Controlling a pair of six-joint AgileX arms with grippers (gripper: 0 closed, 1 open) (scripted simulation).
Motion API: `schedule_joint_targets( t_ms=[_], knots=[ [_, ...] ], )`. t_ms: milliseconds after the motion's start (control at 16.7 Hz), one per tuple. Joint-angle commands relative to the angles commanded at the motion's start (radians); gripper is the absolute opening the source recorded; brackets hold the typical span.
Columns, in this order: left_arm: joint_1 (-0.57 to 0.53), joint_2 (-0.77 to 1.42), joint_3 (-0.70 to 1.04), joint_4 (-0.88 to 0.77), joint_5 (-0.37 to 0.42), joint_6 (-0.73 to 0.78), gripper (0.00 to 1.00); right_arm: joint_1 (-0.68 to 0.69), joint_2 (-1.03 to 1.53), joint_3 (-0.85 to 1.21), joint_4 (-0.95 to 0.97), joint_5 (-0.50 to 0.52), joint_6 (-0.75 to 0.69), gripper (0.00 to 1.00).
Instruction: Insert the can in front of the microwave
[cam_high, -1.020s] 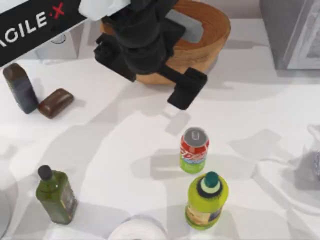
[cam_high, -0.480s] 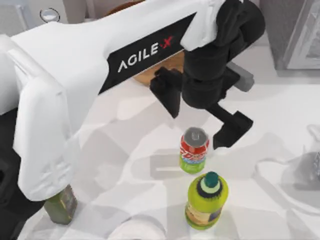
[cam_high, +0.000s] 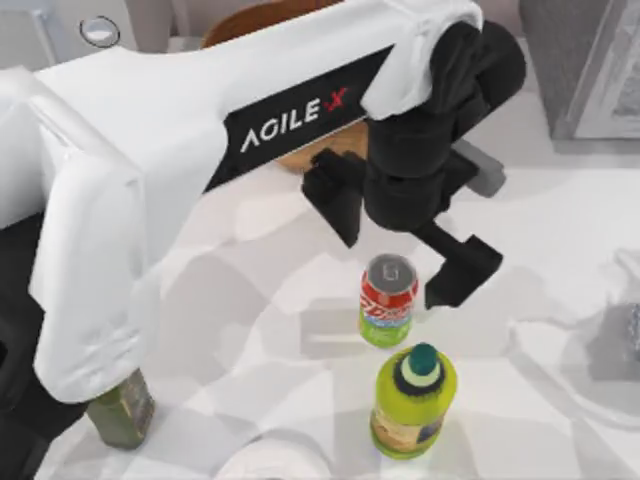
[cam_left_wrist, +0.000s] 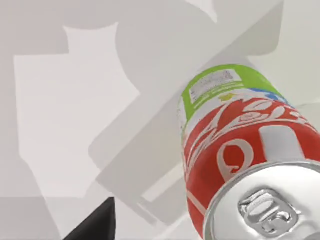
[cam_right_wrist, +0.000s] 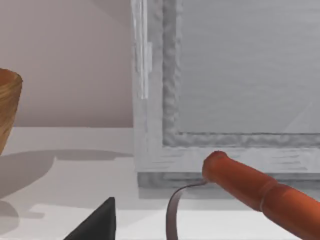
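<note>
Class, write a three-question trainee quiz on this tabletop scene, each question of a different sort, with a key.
1. True or false: the can stands upright on the table.
2. The left end effector is: A) open over the can, B) shut on the bottle, C) parked far off.
3. Fill in: the bottle's cap is dark ____.

Key: 1 true; 2 A; 3 green.
</note>
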Motion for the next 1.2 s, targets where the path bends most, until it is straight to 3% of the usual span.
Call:
schedule_joint_targets(
  t_ms=[240,540,1200],
  knots=[
    [0.000,0.005,-0.137,0.141,0.000,0.000,1.00,0.000,0.000,0.000,0.000,0.000,0.000,1.00],
    [-0.001,0.005,-0.154,0.159,0.000,-0.001,1.00,0.000,0.000,0.000,0.000,0.000,0.000,1.00],
    [-0.001,0.005,-0.154,0.159,0.000,-0.001,0.17,0.000,0.000,0.000,0.000,0.000,0.000,1.00]
  ],
)
